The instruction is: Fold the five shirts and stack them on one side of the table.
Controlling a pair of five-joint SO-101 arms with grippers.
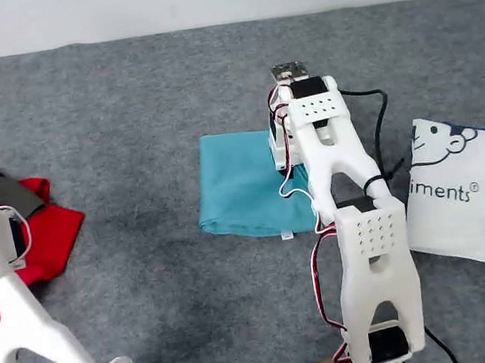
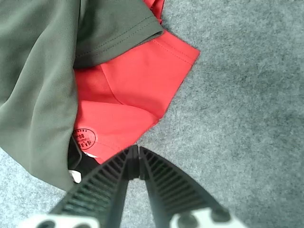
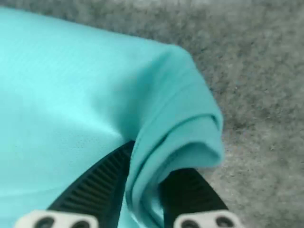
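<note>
While my right gripper [image 3: 152, 166] grips the two-o'clock corner of the teal shirt [image 1: 239, 191] and my left gripper [image 2: 137, 153] hangs clenched empty, folding toward eight seems next.

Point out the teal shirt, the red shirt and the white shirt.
teal shirt [image 1: 239, 186], high view, on its flat folded middle.
red shirt [image 2: 152, 76], left wrist view, on the flat cloth below its hemmed edge.
white shirt [image 1: 481, 226], high view, on the plain cloth below its print.

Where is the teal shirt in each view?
High view: teal shirt in the middle, beneath the right arm.
Right wrist view: its folded edge sits between the right gripper's fingers.
Left wrist view: a red shirt and a dark shirt.
Shared landmark: grey table cover.
</note>
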